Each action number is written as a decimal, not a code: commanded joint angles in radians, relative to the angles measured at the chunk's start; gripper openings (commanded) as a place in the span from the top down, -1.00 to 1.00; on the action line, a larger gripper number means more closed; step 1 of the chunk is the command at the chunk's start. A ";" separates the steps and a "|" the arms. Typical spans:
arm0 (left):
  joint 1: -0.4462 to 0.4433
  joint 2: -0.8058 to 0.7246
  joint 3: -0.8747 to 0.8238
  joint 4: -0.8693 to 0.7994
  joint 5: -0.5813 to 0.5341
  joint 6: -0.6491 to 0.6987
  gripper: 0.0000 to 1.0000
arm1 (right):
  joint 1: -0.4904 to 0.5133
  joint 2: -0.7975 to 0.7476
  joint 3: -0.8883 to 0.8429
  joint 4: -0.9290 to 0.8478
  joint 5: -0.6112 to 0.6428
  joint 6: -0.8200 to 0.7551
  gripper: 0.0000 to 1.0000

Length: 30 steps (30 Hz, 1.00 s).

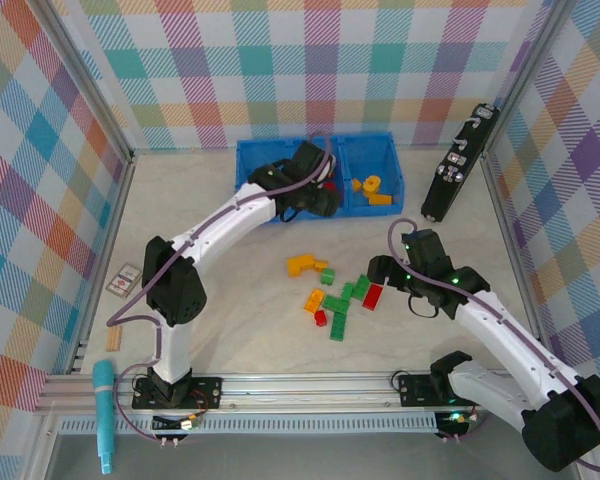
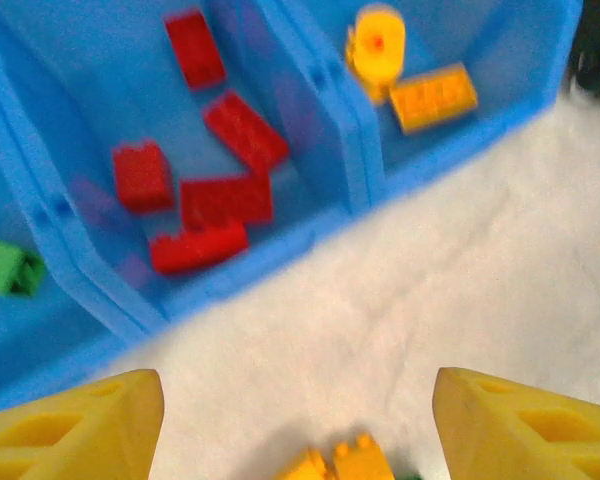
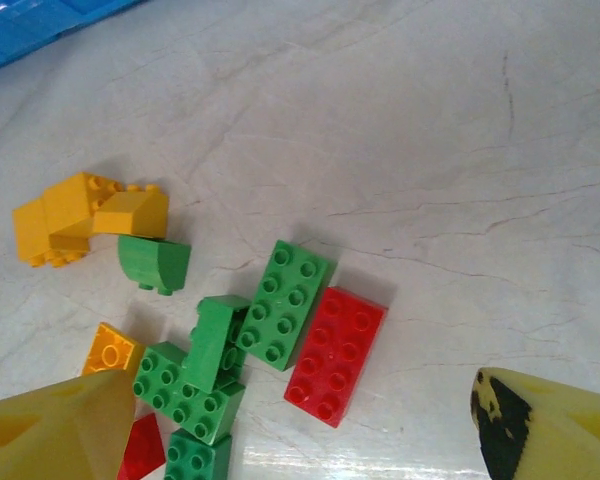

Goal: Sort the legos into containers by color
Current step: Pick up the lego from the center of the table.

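Note:
The blue tray (image 1: pixel 248 152) of containers stands at the back centre. In the left wrist view its middle compartment (image 2: pixel 100 80) holds several red legos (image 2: pixel 226 198), its right one yellow-orange pieces (image 2: pixel 435 97), and its left one a green brick (image 2: pixel 5 268). My left gripper (image 1: pixel 324 205) (image 2: pixel 298 425) hangs open and empty over the tray's near wall. Loose legos lie mid-table: a yellow-orange cluster (image 1: pixel 302 264) (image 3: pixel 80 215), green bricks (image 1: pixel 345 305) (image 3: pixel 285 305) and a red brick (image 1: pixel 372 295) (image 3: pixel 337 355). My right gripper (image 1: pixel 392 285) (image 3: pixel 300 440) is open just right of the red brick, holding nothing.
A long black device (image 1: pixel 460 165) leans at the back right. A small card (image 1: pixel 127 278) and a wooden stick (image 1: pixel 113 338) lie at the left edge, and a teal-handled tool (image 1: pixel 103 415) sits by the front rail. Plaid walls enclose the table.

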 commanded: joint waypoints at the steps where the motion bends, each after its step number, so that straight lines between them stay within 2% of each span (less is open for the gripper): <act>1: -0.046 -0.022 -0.099 -0.092 0.002 -0.066 -0.40 | -0.030 -0.009 0.023 -0.022 -0.007 -0.046 -0.75; 7: -0.099 -0.022 -0.211 -0.092 0.050 -0.167 -0.33 | -0.056 -0.004 0.027 -0.032 -0.021 -0.049 -0.75; 18: -0.135 0.046 -0.228 -0.097 0.106 -0.225 -0.29 | -0.076 0.030 0.025 -0.034 -0.049 -0.067 -0.76; 30: -0.170 0.050 -0.305 -0.034 0.196 -0.325 -0.22 | -0.094 0.064 0.027 -0.016 -0.068 -0.082 -0.76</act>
